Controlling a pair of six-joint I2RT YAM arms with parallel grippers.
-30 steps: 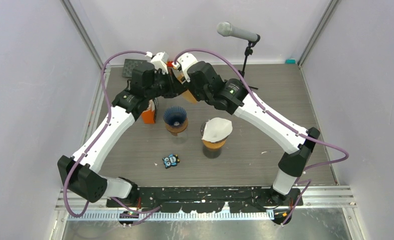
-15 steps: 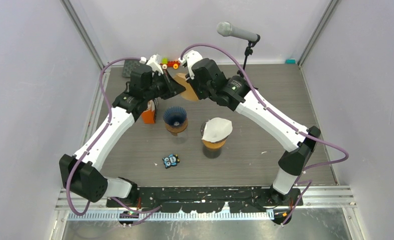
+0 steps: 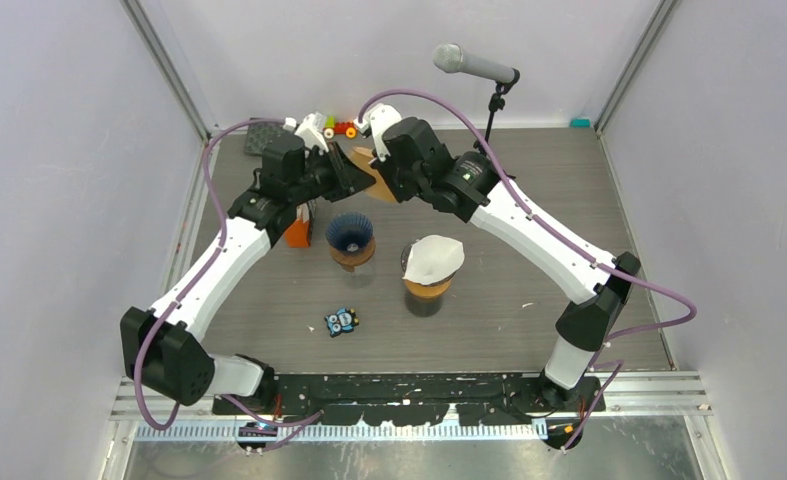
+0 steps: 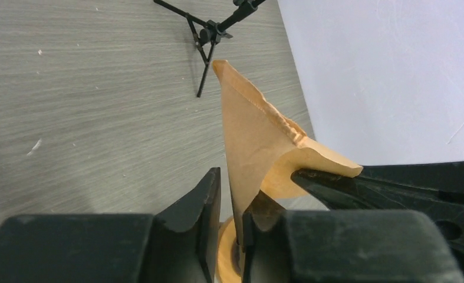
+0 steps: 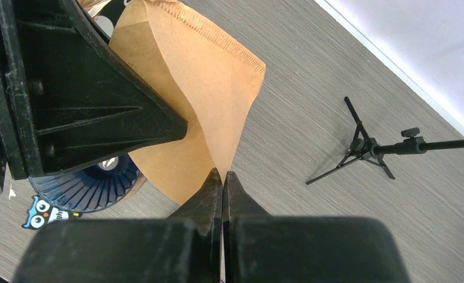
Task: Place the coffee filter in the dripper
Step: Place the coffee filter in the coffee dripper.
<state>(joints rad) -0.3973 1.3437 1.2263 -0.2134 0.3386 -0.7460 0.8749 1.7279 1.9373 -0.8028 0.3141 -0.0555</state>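
One tan paper coffee filter (image 5: pixel 194 94), crimped along its seam, is pinched by the right gripper (image 5: pixel 222 175); the left gripper (image 4: pixel 230 194), jaws slightly apart, straddles it.

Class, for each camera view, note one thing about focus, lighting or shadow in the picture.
Top external: even, soft light, only faint shadows under the arms on the grey wood-grain table. Left wrist: the brown paper coffee filter is sharp, the left gripper dark and blurred. Right wrist: filter seam crisp, the right gripper soft; no glare.
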